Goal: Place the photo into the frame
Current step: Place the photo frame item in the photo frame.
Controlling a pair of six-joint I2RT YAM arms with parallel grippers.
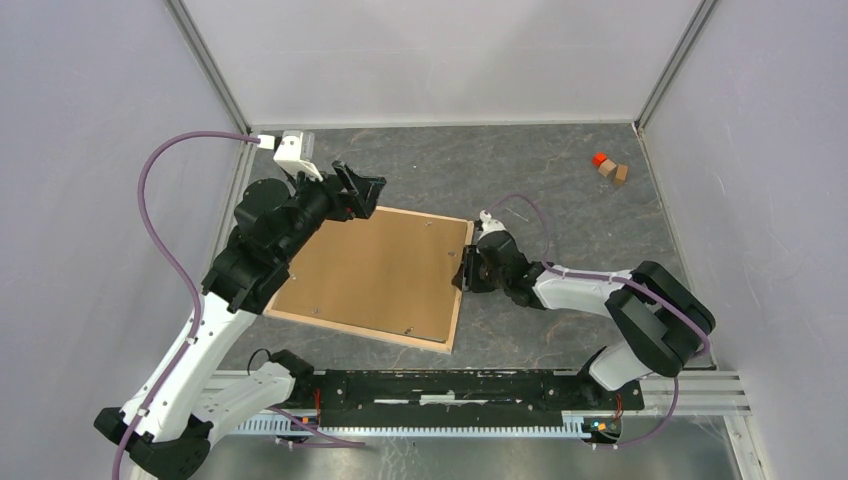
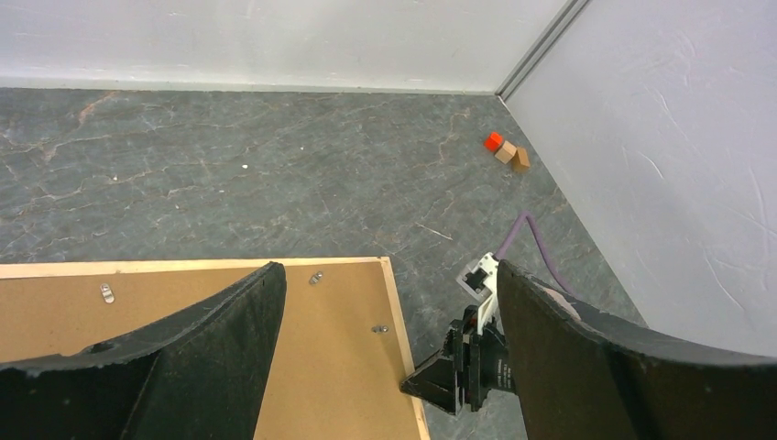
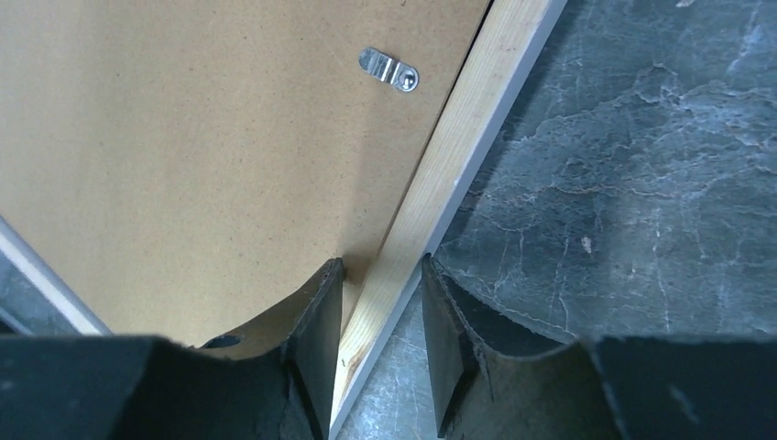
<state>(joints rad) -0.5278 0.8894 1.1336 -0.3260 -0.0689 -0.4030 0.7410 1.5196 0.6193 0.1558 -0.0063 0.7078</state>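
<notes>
The frame (image 1: 455, 320) lies face down on the table, its pale wood back up, with a brown backing board (image 1: 370, 270) inside it. The photo is hidden. My right gripper (image 1: 467, 272) straddles the frame's right rail (image 3: 458, 156); in the right wrist view its jaws (image 3: 382, 266) close on that rail, one finger over the board, the other on the table side. My left gripper (image 1: 360, 190) hovers open above the frame's far edge. In the left wrist view its wide-apart fingers (image 2: 389, 270) hold nothing, and the frame corner (image 2: 396, 302) and right gripper (image 2: 440, 376) show between them.
Small metal clips (image 3: 389, 69) hold the backing board to the rails. An orange block and two wooden blocks (image 1: 610, 167) sit at the far right corner, also seen in the left wrist view (image 2: 507, 151). Grey walls enclose the table on three sides.
</notes>
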